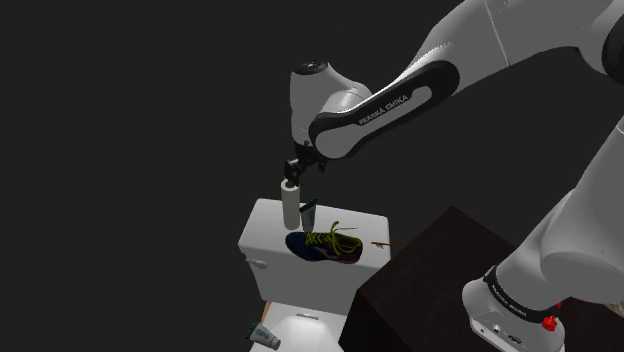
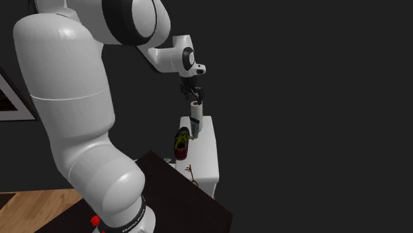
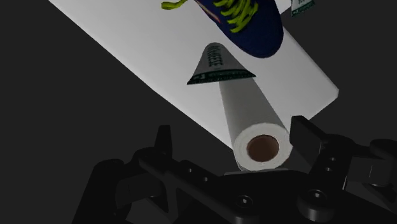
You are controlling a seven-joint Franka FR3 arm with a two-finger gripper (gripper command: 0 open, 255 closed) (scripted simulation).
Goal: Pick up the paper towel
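A white paper towel roll (image 1: 291, 205) (image 2: 196, 114) stands upright on a white toilet tank lid (image 1: 262, 228). In the wrist view I look down on its top, with the brown core in the middle of the paper towel roll (image 3: 245, 108). My black gripper (image 1: 291, 178) (image 2: 196, 98) (image 3: 234, 133) hovers right over the roll's top, open. The roll's top sits between the fingers, close to one fingertip (image 3: 305, 130) and well apart from the other.
A dark blue shoe with yellow-green laces (image 1: 325, 245) (image 3: 245, 19) lies on the lid beside the roll. A small white-and-green tube (image 3: 219, 67) stands against the roll's base. The dark stand (image 1: 430, 270) is at the lower right. Another tube (image 1: 263, 336) lies below, near the toilet seat (image 1: 305, 330).
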